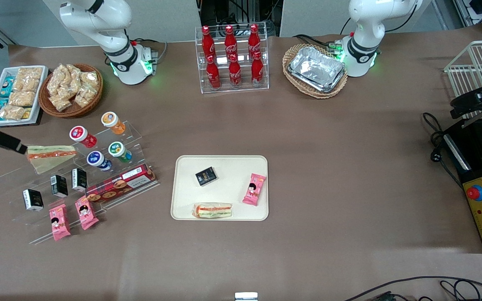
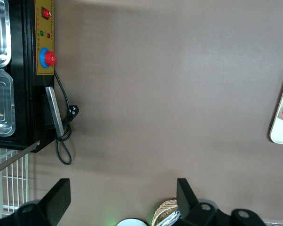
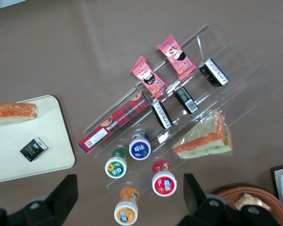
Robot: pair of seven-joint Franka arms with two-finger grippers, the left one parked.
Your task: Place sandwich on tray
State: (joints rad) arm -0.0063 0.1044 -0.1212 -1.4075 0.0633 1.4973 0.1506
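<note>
A: Front view first. Where is the sandwich (image 1: 212, 210)?

B: On the tray (image 1: 182, 200), lying flat along the rim nearest the front camera, red and green filling showing on its cut edge.

A: Anything else on the tray?

B: A small black box (image 1: 206, 176) farther from the camera than the sandwich, and a pink snack packet (image 1: 254, 189) toward the parked arm's end of the tray. All three lie apart from one another.

A: And the claw (image 3: 129, 200)?

B: Open, holding nothing. In the right wrist view its two dark fingers (image 3: 64, 195) stand wide apart. It hangs above the clear stepped rack (image 1: 136, 140), well away from the tray, toward the working arm's end of the table (image 1: 329, 167).

A: What sits on that rack?

B: A paler wedge sandwich (image 1: 50, 156), four small capped bottles (image 1: 98, 144), a long red plaid biscuit box (image 1: 119, 186), three black cartons (image 1: 59, 186) and two pink packets (image 1: 71, 217) on the step nearest the camera.

A: Does the wrist view show the tray too?

B: Yes, a corner of it, with the sandwich and the black box on it.
</note>
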